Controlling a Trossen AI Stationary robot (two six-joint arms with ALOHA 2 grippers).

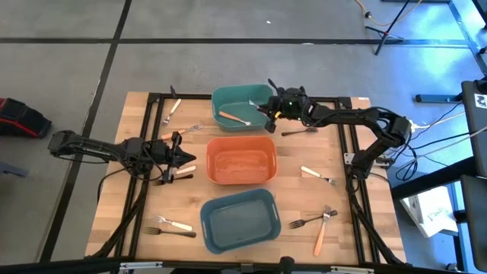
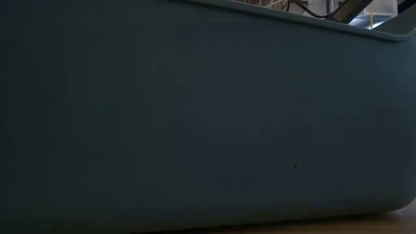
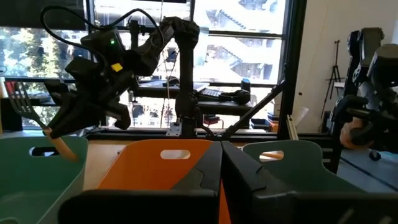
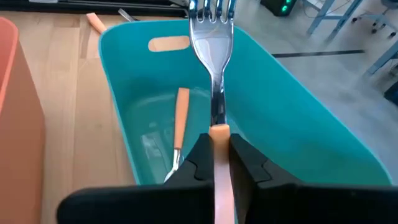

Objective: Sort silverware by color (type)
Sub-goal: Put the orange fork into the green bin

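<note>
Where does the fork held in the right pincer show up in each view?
High view: held fork over the teal bin, in the right pincer.
Low view: not in it.
Left wrist view: fork far off, above the teal bin.
Right wrist view: fork at centre.
Shared landmark: the teal bin.

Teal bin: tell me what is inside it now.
Inside the teal bin lies one orange-handled fork on the floor. The right pincer holds a second orange-handled fork above it. The pincer covers the near floor.
</note>
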